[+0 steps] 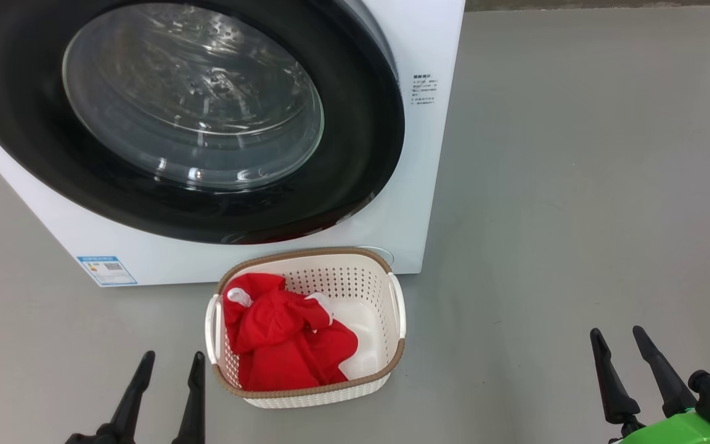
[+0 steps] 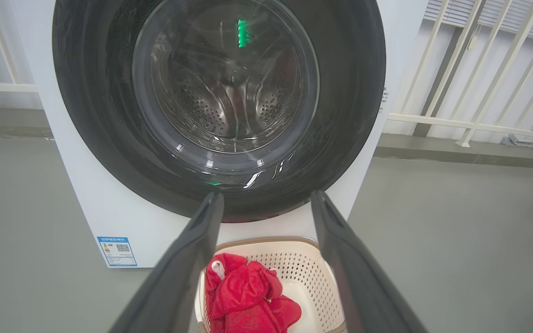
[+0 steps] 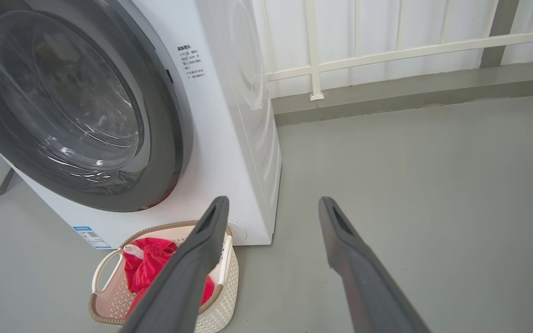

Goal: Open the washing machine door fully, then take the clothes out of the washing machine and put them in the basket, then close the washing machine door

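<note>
Two grippers hang low over the grey floor (image 1: 577,185) in the head view: the left gripper (image 1: 173,354) and the right gripper (image 1: 617,333), both spread, holding nothing. The basket (image 1: 342,280) sits just before the washing machine (image 1: 429,185), with red clothes (image 1: 281,345) piled inside. From the left wrist, the door (image 2: 340,92) lies shut, and the steel drum (image 2: 211,111) shows through it. From the right wrist, the basket stands by the machine's front corner.

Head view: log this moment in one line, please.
door looks shut | clothes in basket | left claw open, empty | right claw open, empty
</note>
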Robot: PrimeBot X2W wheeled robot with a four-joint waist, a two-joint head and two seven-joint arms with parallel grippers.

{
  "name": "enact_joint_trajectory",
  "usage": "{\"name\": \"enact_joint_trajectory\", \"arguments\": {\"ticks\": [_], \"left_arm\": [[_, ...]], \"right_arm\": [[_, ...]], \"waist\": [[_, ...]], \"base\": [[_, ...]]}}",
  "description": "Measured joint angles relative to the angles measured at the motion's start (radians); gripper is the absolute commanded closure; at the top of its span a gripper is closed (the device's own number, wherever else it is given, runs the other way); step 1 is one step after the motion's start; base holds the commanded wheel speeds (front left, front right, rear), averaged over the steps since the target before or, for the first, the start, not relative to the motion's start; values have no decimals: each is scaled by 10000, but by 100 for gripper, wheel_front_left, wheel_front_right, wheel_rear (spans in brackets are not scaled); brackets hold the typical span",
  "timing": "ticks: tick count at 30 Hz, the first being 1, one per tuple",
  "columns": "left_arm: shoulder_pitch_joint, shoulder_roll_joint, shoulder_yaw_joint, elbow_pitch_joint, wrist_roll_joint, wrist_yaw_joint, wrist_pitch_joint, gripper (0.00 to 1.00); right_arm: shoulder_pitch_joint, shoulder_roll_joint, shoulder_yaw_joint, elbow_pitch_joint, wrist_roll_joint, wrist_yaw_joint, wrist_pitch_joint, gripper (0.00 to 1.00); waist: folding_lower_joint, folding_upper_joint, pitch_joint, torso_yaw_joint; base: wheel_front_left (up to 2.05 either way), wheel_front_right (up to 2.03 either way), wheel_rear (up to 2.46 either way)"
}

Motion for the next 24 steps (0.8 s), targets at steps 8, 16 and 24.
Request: {"name": "enact_joint_trajectory", "arguments": {"ticks": [8, 16, 24], "left_arm": [[45, 6, 46, -12, 8, 2, 0, 0], [45, 6, 136, 4, -4, 0, 0, 0], [45, -19, 155, 163, -100, 13, 12, 100]], "right_arm": [[118, 48, -38, -42, -2, 0, 0, 0], [118, 107, -36, -44, -2, 0, 0, 0], [119, 190, -10, 113, -2, 0, 2, 100]], "waist": [[0, 0, -62, 35], [0, 0, -102, 47], [0, 0, -108, 48]], "base": [[0, 0, 0], [0, 0, 0], [0, 0, 0]]}}
